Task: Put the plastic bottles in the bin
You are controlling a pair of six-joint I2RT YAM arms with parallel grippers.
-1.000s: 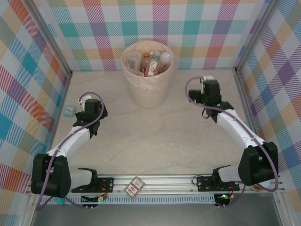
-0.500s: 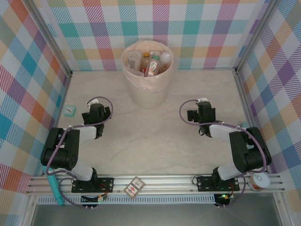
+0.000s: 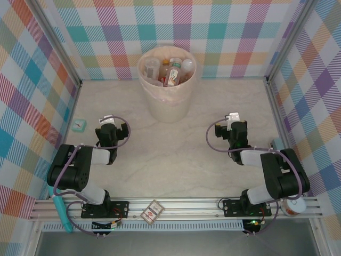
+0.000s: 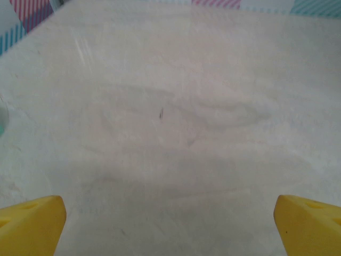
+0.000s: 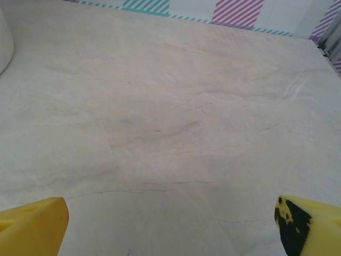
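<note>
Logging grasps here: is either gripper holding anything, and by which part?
Nothing is held: the left gripper and right gripper both stand open above the table, and the plastic bottles lie in the bin.

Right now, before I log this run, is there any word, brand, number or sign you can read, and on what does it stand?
No text can be read in any view.
On the plastic bottles in the bin: red and white label print, too small to read.
On the small red-and-white packet lying on the front rail: markings blurred, unreadable.
On the teal square item: a pale mark, too small to read.
</note>
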